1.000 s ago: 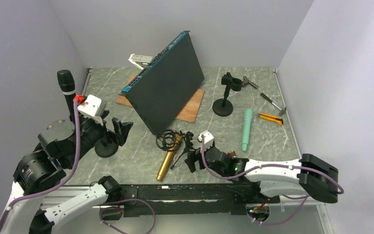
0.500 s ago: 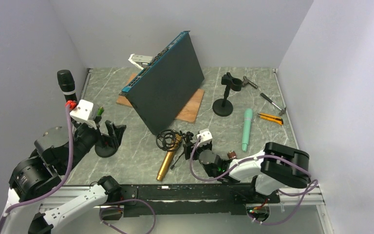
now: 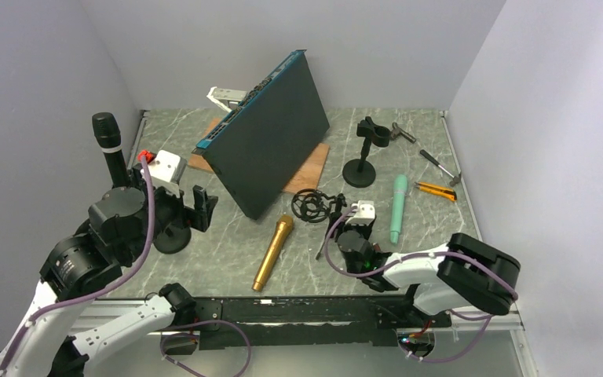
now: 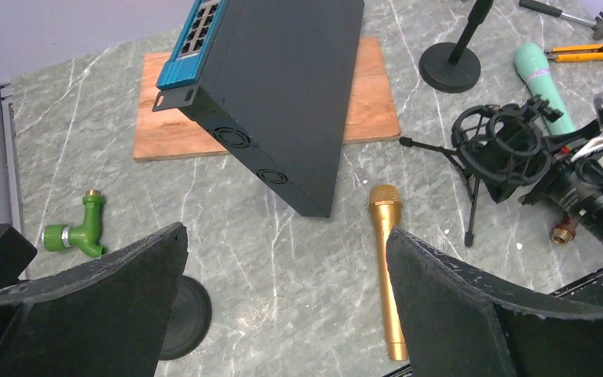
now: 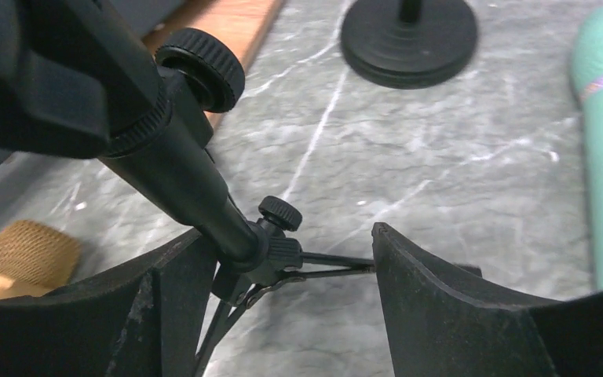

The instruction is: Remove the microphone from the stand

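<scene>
Nearest me, the slim gold handheld microphone [image 3: 272, 255] lies flat on the grey marbled table [image 3: 224, 253], head pointing away, clear of the black tripod stand [image 3: 314, 206] with its ring-shaped cradle just to its right; my right gripper [image 5: 294, 263] has that stand's leg hub between its fingers, hub against one and a thin leg reaching the other, so the partly closed jaws pinch it; my left gripper [image 4: 286, 251] hangs above the table, fingers spread wide, holding nothing; beside it a black microphone [image 3: 107, 133] stands upright in a round-based stand [image 3: 171, 239]; right of the tripod lies a mint-green microphone [image 3: 398, 206]; farther back a black network switch with a blue face [image 3: 271, 133] leans over a wooden board [image 3: 308, 179], a black clip stand [image 3: 363, 153] to its right
</scene>
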Tool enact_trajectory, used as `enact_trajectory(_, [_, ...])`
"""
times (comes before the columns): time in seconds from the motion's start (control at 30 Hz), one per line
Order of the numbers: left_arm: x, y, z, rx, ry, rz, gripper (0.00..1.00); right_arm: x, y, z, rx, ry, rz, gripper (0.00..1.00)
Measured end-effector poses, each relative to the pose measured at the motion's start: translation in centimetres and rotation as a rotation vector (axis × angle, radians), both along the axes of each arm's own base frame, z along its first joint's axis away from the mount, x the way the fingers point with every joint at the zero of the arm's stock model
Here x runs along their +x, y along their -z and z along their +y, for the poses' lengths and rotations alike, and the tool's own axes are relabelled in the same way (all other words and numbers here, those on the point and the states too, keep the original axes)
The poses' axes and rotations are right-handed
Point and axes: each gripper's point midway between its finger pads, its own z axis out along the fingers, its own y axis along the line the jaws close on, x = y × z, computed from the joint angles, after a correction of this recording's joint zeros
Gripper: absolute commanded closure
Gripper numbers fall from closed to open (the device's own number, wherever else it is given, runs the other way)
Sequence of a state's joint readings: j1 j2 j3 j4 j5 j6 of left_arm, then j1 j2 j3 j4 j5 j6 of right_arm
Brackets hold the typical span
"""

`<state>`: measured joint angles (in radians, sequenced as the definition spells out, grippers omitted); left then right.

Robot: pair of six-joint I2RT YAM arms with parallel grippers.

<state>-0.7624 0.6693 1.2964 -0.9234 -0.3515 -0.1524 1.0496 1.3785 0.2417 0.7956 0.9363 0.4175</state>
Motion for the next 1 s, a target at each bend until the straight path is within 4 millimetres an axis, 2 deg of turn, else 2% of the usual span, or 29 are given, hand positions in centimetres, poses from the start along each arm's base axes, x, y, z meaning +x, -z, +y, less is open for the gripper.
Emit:
enact_trajectory(0.1, [0.0,0.1,-0.1,0.010,0.008,0.001,0.01,0.3,0.0,-1.8,-0.006,0.046,0.013,0.20])
enact_trajectory(0.2, [-0.1,-0.1,0.1,0.011,0.008,-0.010,0.01,-0.1,-0.2,-2.0,-0.030,0.023,0.037,0.12])
enact_trajectory(0.3, [0.0,-0.3,0.4,0.016,-0.004,-0.023,0.01,-1.1,-1.6,-0.1,-0.029,-0.078,0.050,0.08])
enact_trajectory(0.4, [0.3,-0.1,0.8,0.029,-0.031,-0.024,0.01,-2.3,-4.2,2.2,0.024,-0.204,0.049,0.07])
enact_trajectory(0.5, [0.8,-0.1,1.2,0.056,-0.065,-0.012,0.01,-3.1,-6.3,3.2,0.082,-0.280,0.044,0.07])
enact_trajectory(0.67, [2.6,-3.6,1.5,0.097,-0.155,-0.022,0.01,-4.9,-7.6,3.5,0.145,-0.375,0.065,0.06])
enact_trajectory(0.8, [3.0,-6.2,2.0,0.090,-0.190,-0.050,0.01,-5.8,-7.0,2.9,0.157,-0.393,0.091,0.05])
enact_trajectory(0.93, [2.3,-9.0,3.9,0.074,-0.246,-0.100,0.01,-6.4,-6.5,2.6,0.150,-0.411,0.118,0.07])
enact_trajectory(1.0, [1.7,-10.1,5.5,0.071,-0.293,-0.125,0.01,-6.7,-6.6,2.5,0.153,-0.421,0.120,0.07])
